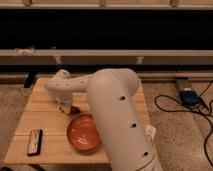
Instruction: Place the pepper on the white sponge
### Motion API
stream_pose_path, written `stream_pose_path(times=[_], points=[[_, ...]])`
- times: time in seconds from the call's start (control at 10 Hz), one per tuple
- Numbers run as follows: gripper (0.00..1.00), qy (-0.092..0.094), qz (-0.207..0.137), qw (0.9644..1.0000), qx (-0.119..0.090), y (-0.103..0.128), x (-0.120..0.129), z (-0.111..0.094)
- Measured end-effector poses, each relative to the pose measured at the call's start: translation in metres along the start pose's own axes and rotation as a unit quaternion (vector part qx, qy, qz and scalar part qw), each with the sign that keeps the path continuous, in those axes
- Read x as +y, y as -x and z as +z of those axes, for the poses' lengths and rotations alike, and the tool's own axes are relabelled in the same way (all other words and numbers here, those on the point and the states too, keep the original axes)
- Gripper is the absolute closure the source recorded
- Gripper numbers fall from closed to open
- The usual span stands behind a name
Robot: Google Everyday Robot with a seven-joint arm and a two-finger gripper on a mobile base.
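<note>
My gripper (pixel 65 106) reaches down to the wooden table (pixel 45 117) left of its middle, at the end of the big white arm that fills the centre of the view. The small dark thing right at the gripper's tip is part of the gripper. Whether the pepper is gripped does not show. The white sponge is hidden from view.
An orange bowl (pixel 83 133) stands just in front of the gripper, partly behind the arm. A black remote-like device (pixel 34 141) lies near the table's front left corner. Cables and a blue box (pixel 190 96) lie on the floor to the right.
</note>
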Motion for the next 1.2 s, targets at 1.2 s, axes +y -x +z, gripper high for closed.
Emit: stream_pose_path(times=[1.2], points=[[0.94, -0.002, 0.155, 0.9838, 0.089, 0.081, 0.163, -0.096]])
